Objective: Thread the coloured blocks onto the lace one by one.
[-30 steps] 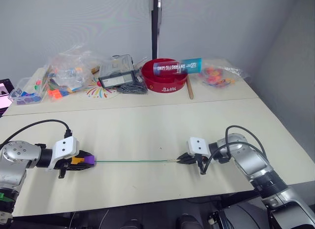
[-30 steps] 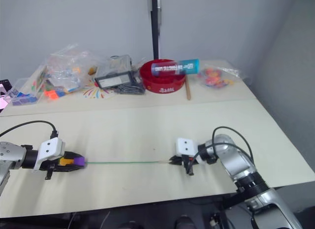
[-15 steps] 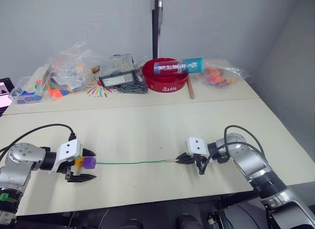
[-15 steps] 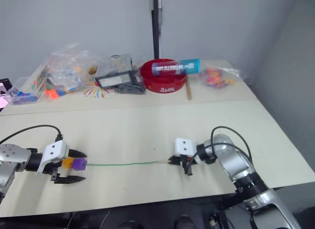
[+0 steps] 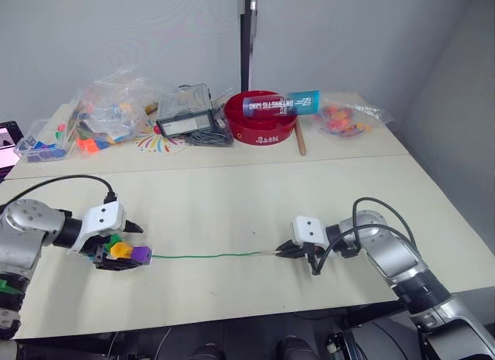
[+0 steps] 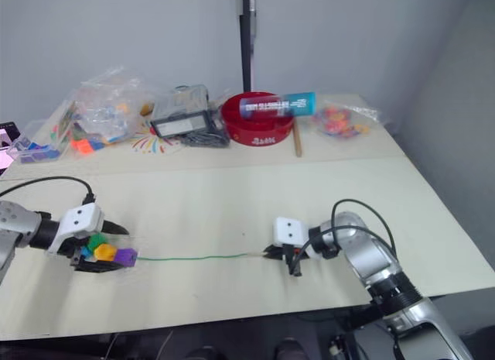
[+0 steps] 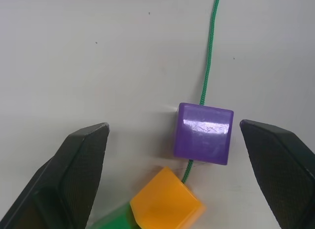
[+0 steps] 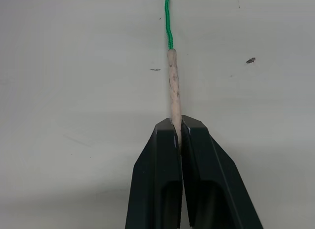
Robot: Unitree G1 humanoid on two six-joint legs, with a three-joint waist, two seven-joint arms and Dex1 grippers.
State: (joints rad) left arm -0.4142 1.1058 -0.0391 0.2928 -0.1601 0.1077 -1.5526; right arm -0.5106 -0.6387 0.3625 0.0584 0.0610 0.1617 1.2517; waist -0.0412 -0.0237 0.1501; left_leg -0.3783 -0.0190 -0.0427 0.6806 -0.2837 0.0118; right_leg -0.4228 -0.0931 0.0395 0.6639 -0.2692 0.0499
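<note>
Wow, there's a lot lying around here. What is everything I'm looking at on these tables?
Blocks on the lace: purple, orange-yellow, a green one behind them, bunched at the lace's end on the near table's left.
Lace: one, thin green, lying across the near table; pale tip.
Near table: one, cream.
Red bowl: one, far table, with a blue tube lying across it.
Clear bags of coloured pieces: far table, left; another right.
Left tool: open around the blocks.
Right tool: shut on the lace's tip.
</note>
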